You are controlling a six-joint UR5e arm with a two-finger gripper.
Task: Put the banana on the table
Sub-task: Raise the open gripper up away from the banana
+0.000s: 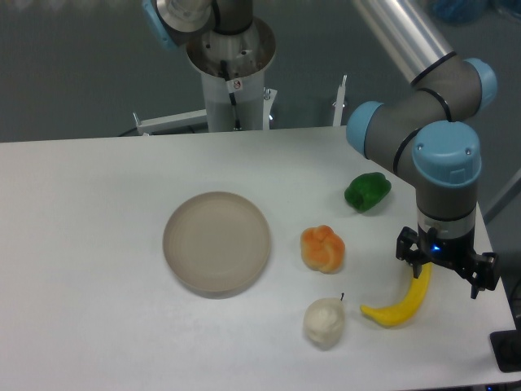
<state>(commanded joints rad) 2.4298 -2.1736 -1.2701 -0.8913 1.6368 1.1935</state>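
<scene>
The banana (pixel 400 306) was seen lying on the table (pixel 98 244), upper end below the spread gripper (pixel 444 271), long axis running near-left.

You're in a robotics lab: industrial arm (pixel 423 138) on a pedestal mount (pixel 232 73) at 12 o'clock, bare white surface (pixel 81 244), toy fruit props.

Upper end of banana (pixel 402 303) hidden behind gripper (pixel 444 267), so contact between fingers and fruit impossible to judge. Fingertips dark but visibly spread apart. Above gripper, arm (pixel 407 41) cut off by top edge; below right, dark object (pixel 507 350) cropped by frame corner.
</scene>
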